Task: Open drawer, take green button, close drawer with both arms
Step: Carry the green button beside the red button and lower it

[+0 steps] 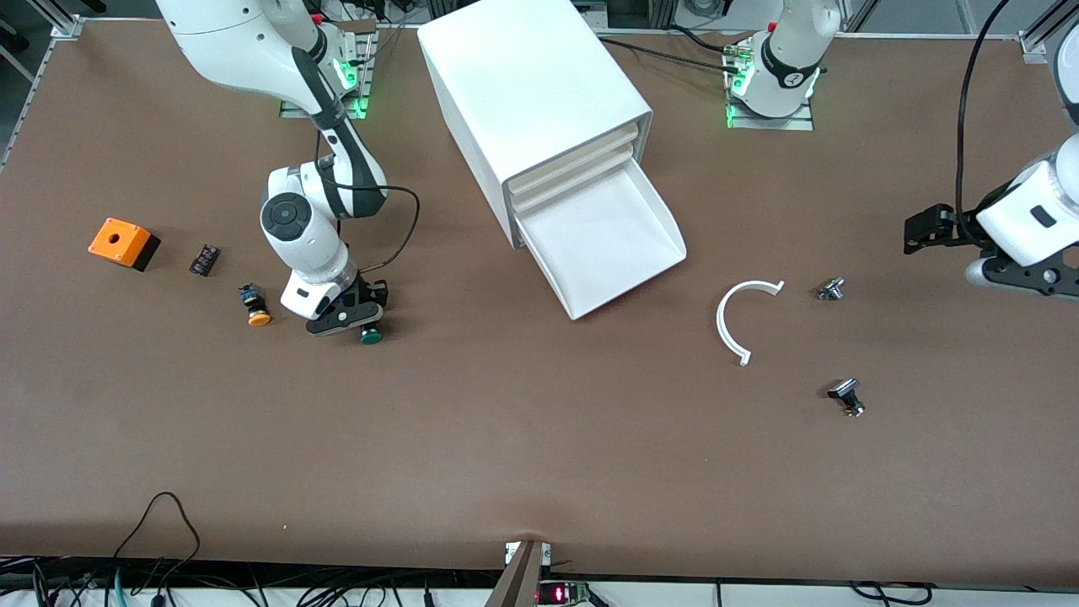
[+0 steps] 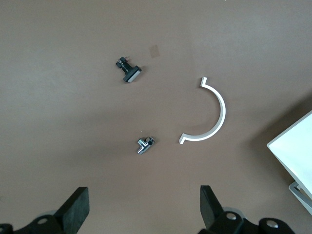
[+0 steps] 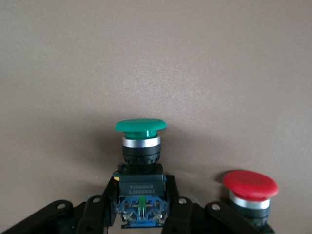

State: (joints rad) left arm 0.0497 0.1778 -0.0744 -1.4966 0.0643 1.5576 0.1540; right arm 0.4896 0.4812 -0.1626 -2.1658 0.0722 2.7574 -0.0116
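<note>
Flanking held green button (image 3: 140, 127): red-capped button (image 3: 250, 184)

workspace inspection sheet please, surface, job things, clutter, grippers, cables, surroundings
surface: brown table, bare in the middle.
job's things: bottom drawer pulled out, looks empty; green button between the right gripper's fingers, at the table.
clutter: orange box, small black part, orange button, red button, white curved piece, two small metal parts.
grippers: right gripper shut on the green button; left gripper open, moving above the table.
cables: black cable at the table's near edge.
surroundings: metal frame rails, small device with a red light at the near edge.
</note>
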